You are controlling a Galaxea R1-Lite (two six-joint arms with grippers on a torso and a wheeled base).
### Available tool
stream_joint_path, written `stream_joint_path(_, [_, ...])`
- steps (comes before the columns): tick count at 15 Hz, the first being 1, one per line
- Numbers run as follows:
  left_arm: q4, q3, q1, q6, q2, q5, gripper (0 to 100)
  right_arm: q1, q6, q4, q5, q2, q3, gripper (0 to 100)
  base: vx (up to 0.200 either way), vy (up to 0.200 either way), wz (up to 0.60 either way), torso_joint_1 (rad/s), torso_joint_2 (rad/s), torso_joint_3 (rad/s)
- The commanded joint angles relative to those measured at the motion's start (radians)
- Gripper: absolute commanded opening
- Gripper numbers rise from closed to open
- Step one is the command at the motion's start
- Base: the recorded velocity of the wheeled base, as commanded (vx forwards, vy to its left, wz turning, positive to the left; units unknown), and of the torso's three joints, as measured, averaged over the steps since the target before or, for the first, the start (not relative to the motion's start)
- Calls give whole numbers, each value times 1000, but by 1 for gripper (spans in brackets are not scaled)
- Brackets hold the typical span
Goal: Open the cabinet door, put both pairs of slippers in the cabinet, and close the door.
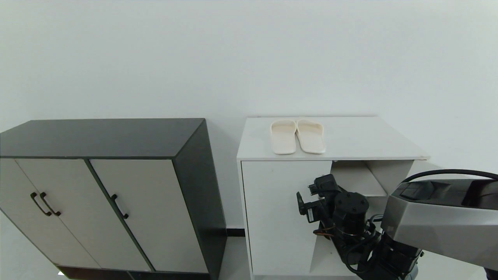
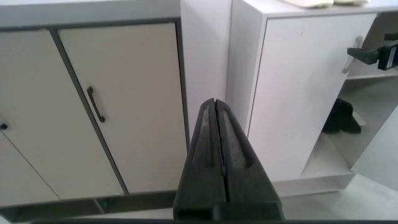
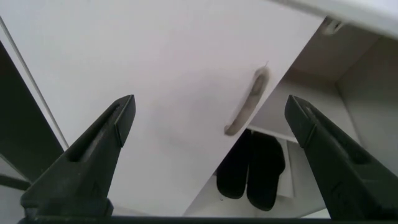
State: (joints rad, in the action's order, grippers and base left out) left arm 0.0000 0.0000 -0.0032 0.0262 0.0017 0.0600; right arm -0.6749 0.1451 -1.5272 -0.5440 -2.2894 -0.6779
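Observation:
A pair of cream slippers lies on top of the white cabinet. Its left door is closed, and the right half stands open onto a shelf. A pair of black slippers sits inside on the bottom. My right gripper is open, just in front of the door's handle without touching it. My left gripper is shut on nothing, low and back from both cabinets.
A dark-topped cabinet with pale doors and black handles stands to the left, with a narrow gap between it and the white one. A plain wall rises behind both.

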Motion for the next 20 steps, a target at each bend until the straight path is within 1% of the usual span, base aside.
stream_joint_path(1, [0, 0, 0, 0, 0, 0, 0, 0, 1, -1, 1, -2, 0, 100, 0, 0, 0, 246, -583, -334])
stream_joint_path(5, [0, 0, 0, 0, 0, 0, 0, 5, -2, -4, 6, -2, -2, 100, 0, 0, 0, 260, -600, -332])
stream_joint_path(6, [2, 0, 0, 0, 0, 0, 0, 5, 2, -34, 6, -7, -5, 100, 0, 0, 0, 227, -486, -271])
stream_joint_path(8, [0, 0, 0, 0, 0, 0, 0, 5, 17, -44, 12, -9, -3, 100, 0, 0, 0, 85, -200, -100])
stream_joint_path(9, [0, 0, 0, 0, 0, 0, 0, -6, 25, -44, 30, 30, 21, 100, 0, 0, 0, 0, 0, 0])
stream_joint_path(10, [2, 0, 0, 0, 0, 0, 0, -14, 22, -13, 30, 53, 24, 100, 0, 0, 0, 0, 0, 0])
stream_joint_path(12, [0, 0, 0, 0, 0, 0, 0, -40, -73, 177, 30, 157, 17, 100, 0, 0, 0, 0, 0, 0])
stream_joint_path(14, [0, 0, 0, 0, 0, 0, 0, -52, -213, 394, 30, 248, -40, 100, 0, 0, 0, 0, 0, 0])
stream_joint_path(16, [0, 0, 0, 0, 0, 0, 0, -60, -358, 615, 30, 309, -147, 100, 0, 0, 0, 0, 0, 0])
stream_joint_path(17, [0, 0, 0, 0, 0, 0, 0, -60, -420, 690, 24, 318, -196, 100, 0, 0, 0, 0, 0, 0])
stream_joint_path(18, [0, 0, 0, 0, 0, 0, 0, -58, -449, 713, 16, 318, -221, 100, 0, 0, 0, 0, 0, 0])
stream_joint_path(20, [0, 0, 0, 0, 0, 0, 0, -57, -452, 713, -2, 317, -223, 100, 0, 0, 0, 0, 0, 0])
